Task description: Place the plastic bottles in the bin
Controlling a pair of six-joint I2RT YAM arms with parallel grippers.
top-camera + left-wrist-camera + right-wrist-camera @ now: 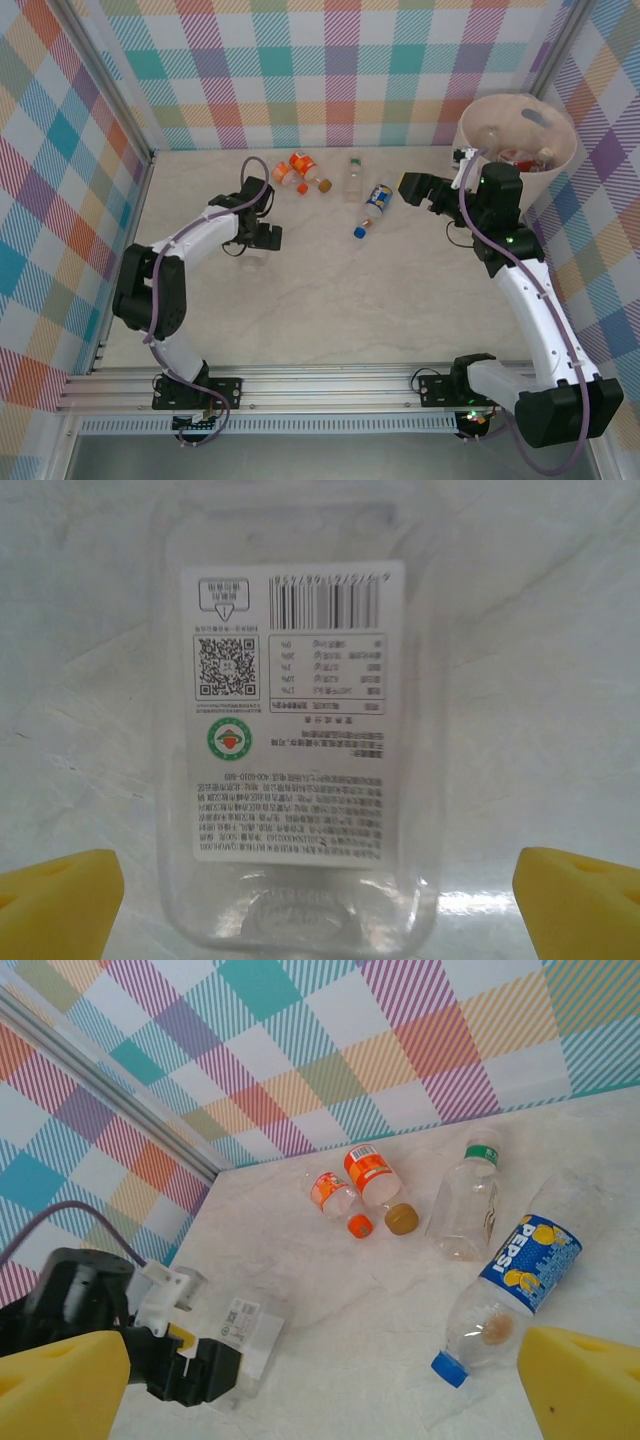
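- Evidently the left gripper (320,895) is poised for a pick: its yellow pads stand as wide apart as they go, one on each side of a clear square bottle (300,710), holding nothing yet.
- That bottle lies flat on the marble-look table (350,300), its white printed label with barcode and QR code facing up. It looks empty and light, so I judge it could skid or dent if pinched off-centre.
- The right gripper (320,1390) hangs just beside the bin (563,152), jaws fully spread and empty. Its camera looks back over the table, which suggests it is free for the next pick.
- The bin stands in the far right corner, a tall cream bucket, with a few bottles already inside.
- Four more bottles lie on the table near the far wall:
  - a blue-capped Pepsi bottle (525,1260)
  - a green-capped clear bottle (468,1200)
  - two small orange-labelled ones, (368,1175) and (330,1195), touching each other.
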